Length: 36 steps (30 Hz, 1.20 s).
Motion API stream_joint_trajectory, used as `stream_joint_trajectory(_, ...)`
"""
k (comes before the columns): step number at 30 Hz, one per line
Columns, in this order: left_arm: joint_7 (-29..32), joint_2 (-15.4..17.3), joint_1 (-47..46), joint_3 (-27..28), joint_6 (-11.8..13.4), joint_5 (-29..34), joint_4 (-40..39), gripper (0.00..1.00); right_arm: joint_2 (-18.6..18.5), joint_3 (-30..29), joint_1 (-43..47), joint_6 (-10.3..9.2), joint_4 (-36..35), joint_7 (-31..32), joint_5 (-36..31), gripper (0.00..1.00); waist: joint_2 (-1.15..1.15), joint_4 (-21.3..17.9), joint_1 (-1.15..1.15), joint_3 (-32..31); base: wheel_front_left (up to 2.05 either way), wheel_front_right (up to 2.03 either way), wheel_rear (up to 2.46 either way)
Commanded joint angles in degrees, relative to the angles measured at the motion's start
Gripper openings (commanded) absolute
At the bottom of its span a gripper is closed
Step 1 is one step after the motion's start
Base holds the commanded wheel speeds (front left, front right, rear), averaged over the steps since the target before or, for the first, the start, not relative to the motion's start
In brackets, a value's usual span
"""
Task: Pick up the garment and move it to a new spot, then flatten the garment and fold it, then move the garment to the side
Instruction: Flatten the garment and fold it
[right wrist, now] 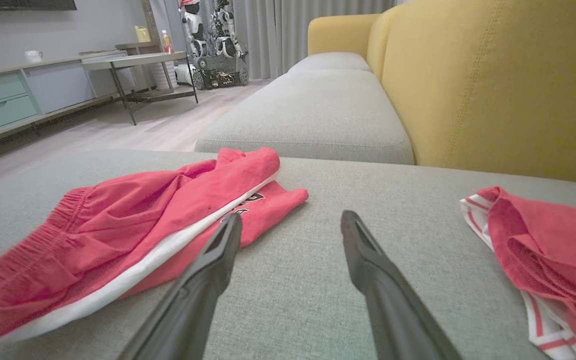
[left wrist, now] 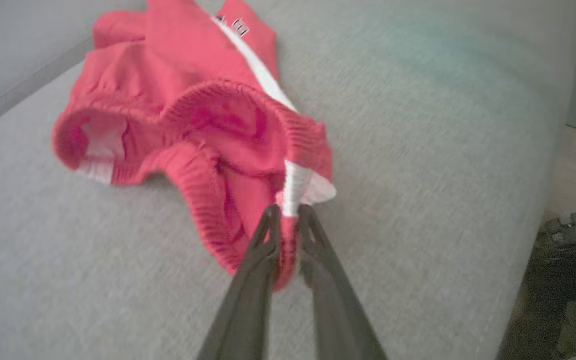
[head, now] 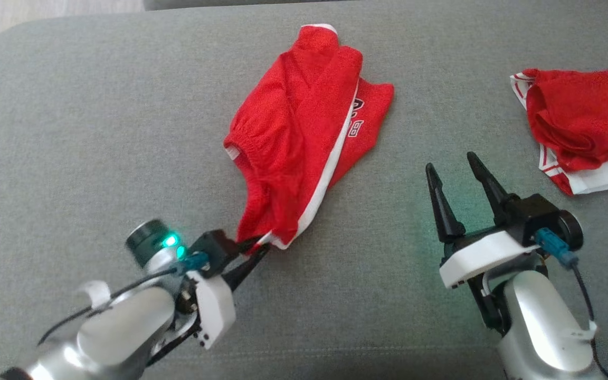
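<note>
Firstly, grey sofa cushion (head: pixel 72 132): broad woven seat, bearing everything listed below; red shorts (head: pixel 293 132): the task's garment, lying near the cushion's middle, crumpled and half folded over itself, white side stripe (head: pixel 335 158) running down its length, printed leg poking out on the robot's right, elastic waistband (left wrist: pixel 203 170) gaping toward the left arm; second red garment (head: pixel 583 121): white-trimmed, bunched at the cushion's right edge, well apart from the shorts, untouched; right gripper (head: pixel 450 161): over bare cushion between the two garments, fingers spread wide, holding nothing; left gripper (head: pixel 262 248): low at the shorts' near end, fingers starting to open on the waistband just where the white stripe ends, cloth drawn to a point at the tips. Step in hand, by judgement: relocating the shorts; flattening not yet begun, since the fabric lies rumpled. Next move calls for the left gripper letting go of the waistband corner; then the idle right gripper taking the opposite waistband corner to spread the cloth.
</note>
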Motion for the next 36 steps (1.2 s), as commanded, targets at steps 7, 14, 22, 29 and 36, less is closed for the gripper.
stream_joint_trajectory(7,-2.79,-1.59,3.16,11.18,8.9,-8.33,3.14,1.0,0.19,-0.01,-0.85,-0.04,-1.86,1.55,1.31,1.0,0.0,2.38,0.0,0.39,0.0,0.0,0.0)
stream_joint_trajectory(14,-3.84,-6.89,6.84,26.96,12.98,-11.8,-3.55,1.0,-1.36,-1.41,-5.19,-0.04,-1.95,4.28,3.62,1.0,0.0,6.79,0.0,1.87,0.0,0.0,0.0)
stream_joint_trajectory(22,-3.86,-15.44,13.76,40.44,10.94,-5.13,-10.81,1.0,-8.08,-0.88,-14.51,-0.04,2.25,10.07,9.67,1.0,0.0,12.63,0.0,4.22,0.0,0.0,0.0)
stream_joint_trajectory(29,-3.87,-22.41,16.57,46.39,5.45,1.06,-10.76,1.0,-17.41,5.18,-24.48,-0.04,11.32,17.97,18.49,1.0,0.0,18.36,0.0,7.67,0.0,0.0,0.0)
stream_joint_trajectory(36,-3.87,-24.45,17.41,49.11,1.96,3.96,-9.12,1.0,-24.56,12.8,-31.08,-0.04,16.68,22.71,28.24,1.0,0.0,21.36,0.0,10.0,0.0,0.0,0.0)
